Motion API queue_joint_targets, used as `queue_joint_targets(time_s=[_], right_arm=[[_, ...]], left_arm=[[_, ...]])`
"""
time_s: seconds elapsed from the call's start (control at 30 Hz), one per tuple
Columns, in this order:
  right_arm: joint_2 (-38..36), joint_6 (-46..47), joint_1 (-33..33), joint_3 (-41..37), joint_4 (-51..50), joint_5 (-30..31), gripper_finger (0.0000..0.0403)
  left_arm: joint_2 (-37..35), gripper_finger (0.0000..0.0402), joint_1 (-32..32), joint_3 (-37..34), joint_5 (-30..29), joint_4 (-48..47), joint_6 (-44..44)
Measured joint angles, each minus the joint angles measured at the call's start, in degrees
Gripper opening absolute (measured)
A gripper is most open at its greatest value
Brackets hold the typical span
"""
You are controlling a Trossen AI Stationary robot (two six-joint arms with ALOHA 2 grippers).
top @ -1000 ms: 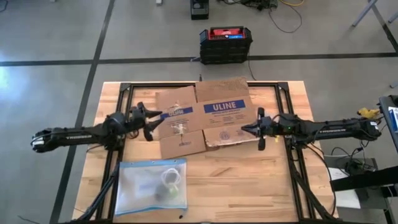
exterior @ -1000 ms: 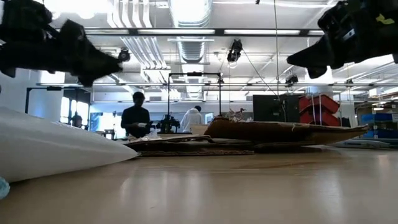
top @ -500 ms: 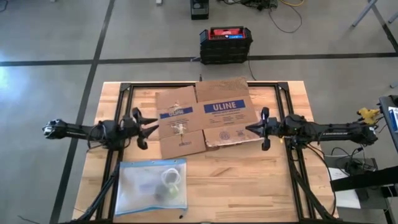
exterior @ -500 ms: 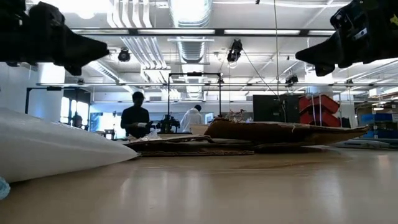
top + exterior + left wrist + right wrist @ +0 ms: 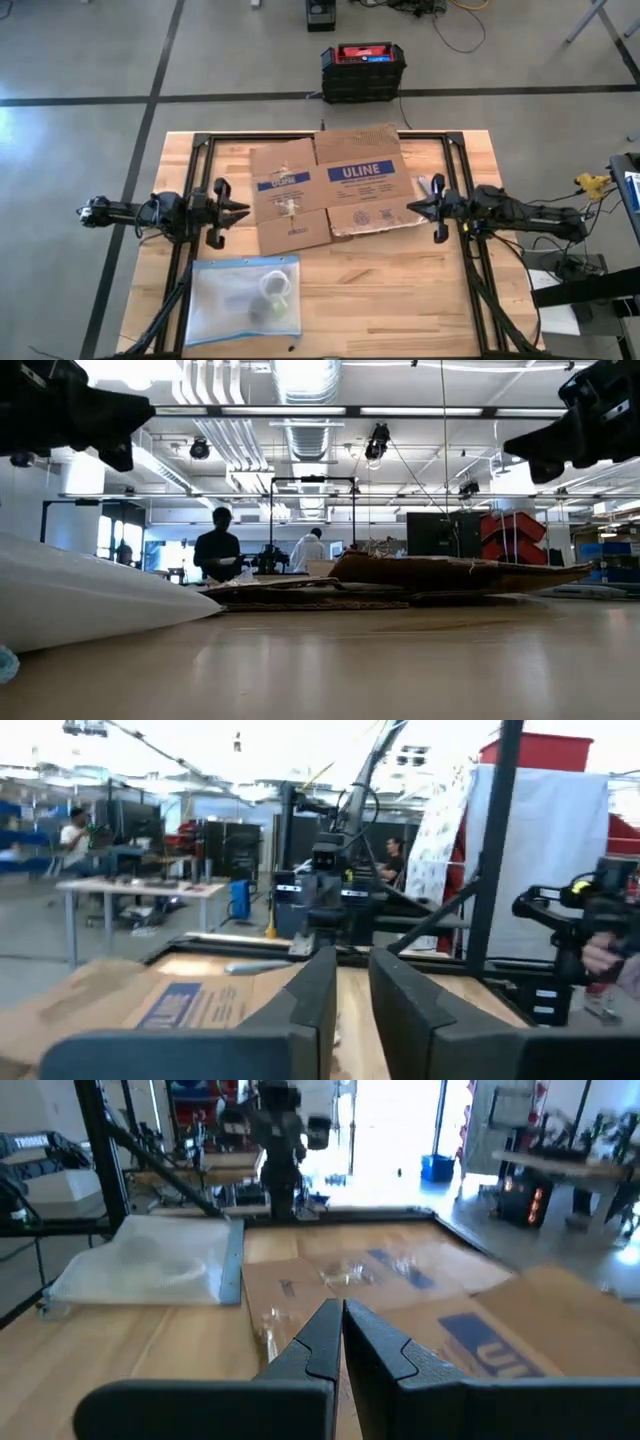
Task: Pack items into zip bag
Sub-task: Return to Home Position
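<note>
The zip bag (image 5: 243, 300) lies flat near the table's near left corner, its blue strip (image 5: 245, 261) toward the far side. Inside it show a pale item (image 5: 272, 287) and a dark one (image 5: 262, 313). In the low view the bag (image 5: 90, 595) bulges at the left. A small pale item (image 5: 289, 208) lies on the flattened ULINE cardboard (image 5: 335, 187). My left gripper (image 5: 244, 211) hovers off the cardboard's left edge, a narrow gap (image 5: 352, 995) between its fingers, holding nothing. My right gripper (image 5: 410, 208) hovers over the cardboard's right edge, shut and holding nothing (image 5: 341, 1330).
Black frame rails (image 5: 196, 170) run along the table's left, right and far sides. A black and red crate (image 5: 362, 70) stands on the floor beyond the far edge. People (image 5: 218, 550) work in the room behind. Bare wood (image 5: 390, 290) lies right of the bag.
Both arms have drawn back from the cardboard's middle: my left gripper toward the table's left edge and a little nearer, its nose tipping closer to level and its fingers closing from wide apart to a narrow gap; my right gripper toward the right edge, still shut.
</note>
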Motion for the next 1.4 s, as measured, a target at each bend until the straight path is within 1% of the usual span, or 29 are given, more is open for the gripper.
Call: queue_joint_targets(time_s=[0.1, 0.33, 0.53, 0.7, 1.4], right_arm=[[2.01, 0.97, 0.0, -0.26, -0.78, 2.95, 0.0], [6.12, 0.78, -0.02, -0.21, -0.85, 2.84, 0.0], [8.23, 0.78, -0.02, -0.21, -0.91, 2.84, 0.0], [9.17, 0.78, -0.02, -0.21, -0.93, 2.82, 0.0], [9.23, 0.75, -0.02, -0.19, -1.02, 2.82, 0.0]], left_arm=[[0.23, 0.0031, 0.08, 0.0, -1.09, -0.35, -1.45], [1.58, 0.0029, 0.08, 0.0, -0.78, -2.19, -0.95], [3.36, 0.0031, 0.08, 0.02, -0.78, -1.84, -0.95], [4.91, 0.0031, 0.08, 0.02, -0.77, -1.74, -0.94], [11.79, 0.0031, 0.08, 0.01, -0.76, -2.06, -0.93]])
